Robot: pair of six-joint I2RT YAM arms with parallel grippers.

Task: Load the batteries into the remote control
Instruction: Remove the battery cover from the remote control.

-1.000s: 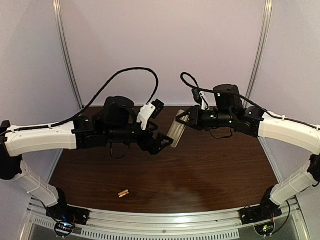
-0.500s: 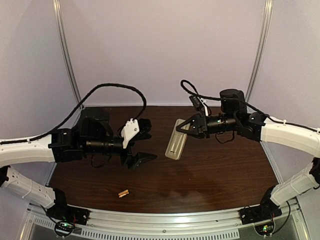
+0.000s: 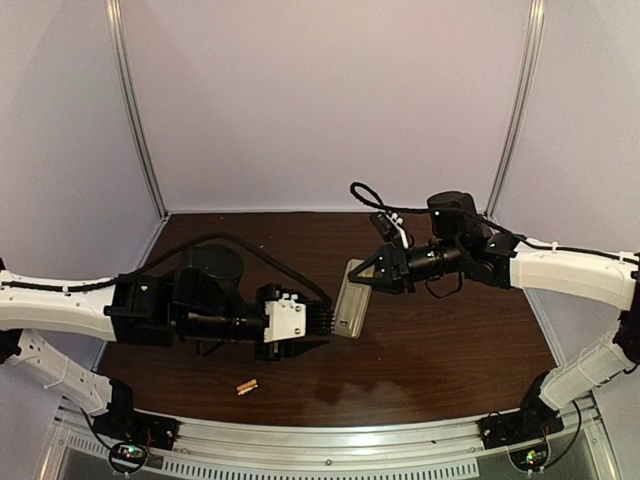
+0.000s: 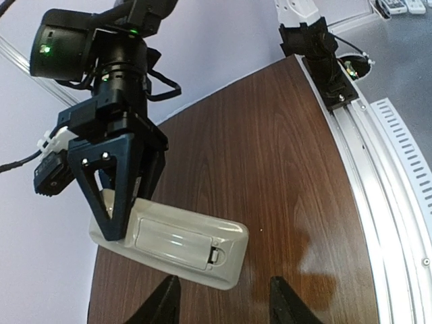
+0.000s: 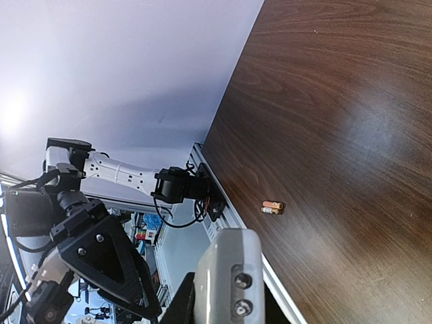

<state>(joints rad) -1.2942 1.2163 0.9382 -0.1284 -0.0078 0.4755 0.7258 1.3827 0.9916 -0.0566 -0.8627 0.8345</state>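
Observation:
The remote control (image 3: 350,311) hangs tilted above the table, and my right gripper (image 3: 364,282) is shut on its upper end. Its pale beige back (image 4: 172,243) faces the left wrist camera, with the battery cover closed over the bay. My left gripper (image 3: 318,334) hovers just left of the remote's lower end. Its jaws (image 4: 223,307) stand open with nothing between them, the remote's end just beyond the tips. The batteries (image 3: 246,386) lie side by side on the table near the front edge, also visible in the right wrist view (image 5: 273,207).
The dark wooden table (image 3: 450,350) ends at a metal rail (image 3: 330,440) along the front, where both arm bases are bolted. Pale walls close the back and sides. The left arm's cable (image 3: 250,245) arches over the table's left half.
My left arm has swung down and forward from beside the remote to a spot low at its lower end, and its jaws have narrowed. My right gripper has carried the remote slightly lower.

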